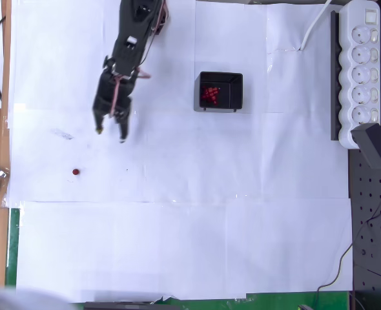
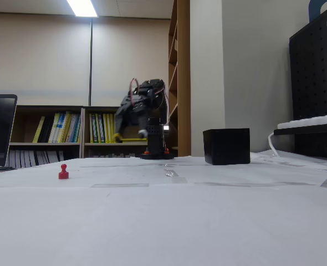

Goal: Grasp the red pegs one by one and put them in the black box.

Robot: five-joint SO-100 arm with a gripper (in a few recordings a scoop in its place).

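Tool (image 1: 110, 134) fingers spread apart, seemingly empty, above paper, apart from lone red peg (image 1: 75, 172)

From my overhead view, my arm (image 1: 127, 55) is black throughout, built of blocky segments in the upper left of the frame, with reddish-pink cables looping along its side and a small pale patch on the upper segment that may be a sticker or connector. It ends in a gripper (image 1: 111, 132) with two thin dark fingers (image 1: 123, 134), one of them showing a small yellowish tip. In the fixed view I see the same black body left of centre, a red cable arching over its top, orange-red spots at its round base and a yellow streak low on its side.
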